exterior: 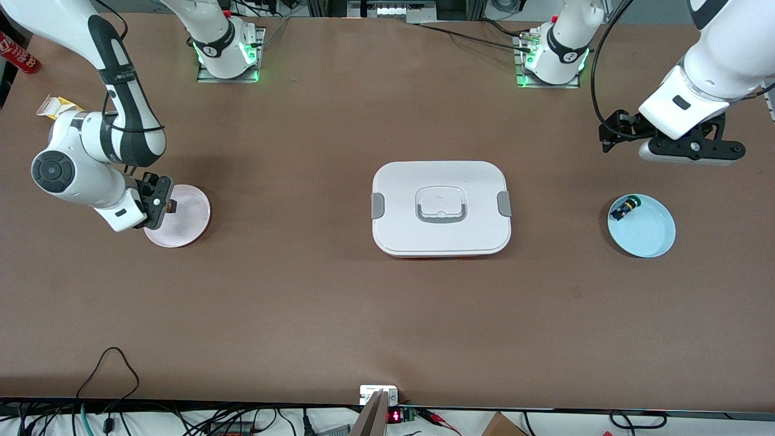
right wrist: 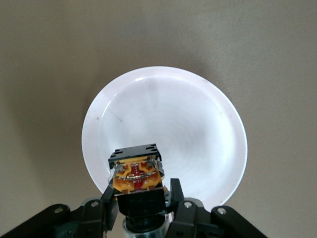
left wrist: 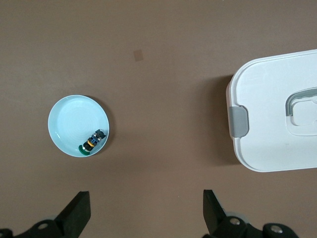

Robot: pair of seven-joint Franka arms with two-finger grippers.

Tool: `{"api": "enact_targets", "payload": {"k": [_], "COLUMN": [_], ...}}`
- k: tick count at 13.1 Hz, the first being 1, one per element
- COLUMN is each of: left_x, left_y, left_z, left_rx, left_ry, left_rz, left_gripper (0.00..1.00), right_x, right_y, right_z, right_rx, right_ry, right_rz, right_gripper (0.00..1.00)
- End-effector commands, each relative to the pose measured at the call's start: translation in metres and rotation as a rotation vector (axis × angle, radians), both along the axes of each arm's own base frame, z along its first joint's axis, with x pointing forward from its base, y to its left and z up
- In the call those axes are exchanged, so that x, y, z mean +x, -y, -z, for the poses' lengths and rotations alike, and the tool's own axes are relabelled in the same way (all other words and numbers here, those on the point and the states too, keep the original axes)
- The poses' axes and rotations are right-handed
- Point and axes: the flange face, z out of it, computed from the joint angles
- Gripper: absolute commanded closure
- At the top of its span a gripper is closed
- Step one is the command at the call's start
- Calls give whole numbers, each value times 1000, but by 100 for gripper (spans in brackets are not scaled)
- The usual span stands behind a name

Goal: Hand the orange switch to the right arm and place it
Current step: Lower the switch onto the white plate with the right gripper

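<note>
the table has a matt brown top, smooth and even. the white lidded box looks like smooth plastic with a soft sheen, its grey clips and handle duller. the pink plate is glossy and catches a ring of light near its rim. the pale blue bowl looks smooth, with a slight shine. the orange switch shows black plastic and brassy metal parts. the arms' shells are glossy white.

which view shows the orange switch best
The right wrist view: the orange switch fills the foreground, clamped in the right gripper above the pink plate. The front view shows only a dark speck at that gripper; the left wrist view misses it.
</note>
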Motion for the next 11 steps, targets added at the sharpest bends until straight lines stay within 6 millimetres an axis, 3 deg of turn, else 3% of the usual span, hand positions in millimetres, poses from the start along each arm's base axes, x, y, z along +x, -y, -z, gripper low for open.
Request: {"api": "enact_targets", "payload": {"k": [1,5,11], "left_x": [1,1,1], "left_y": [2,2,2], "left_z": [-6,-6,-6], "left_rx": [17,17,17], "left_ry": [1,1,1], "left_rz": [-7,-7,-9], "left_gripper": [0,0,0], "right_x": [-4,-15,-17], "right_y": [2,0,7], "right_z": [13,33,52], "right_rx": [-2,5,12], "right_ry": [19,25,12], "right_rz": [-30,-35,-65], "right_gripper": [65,82,85]}}
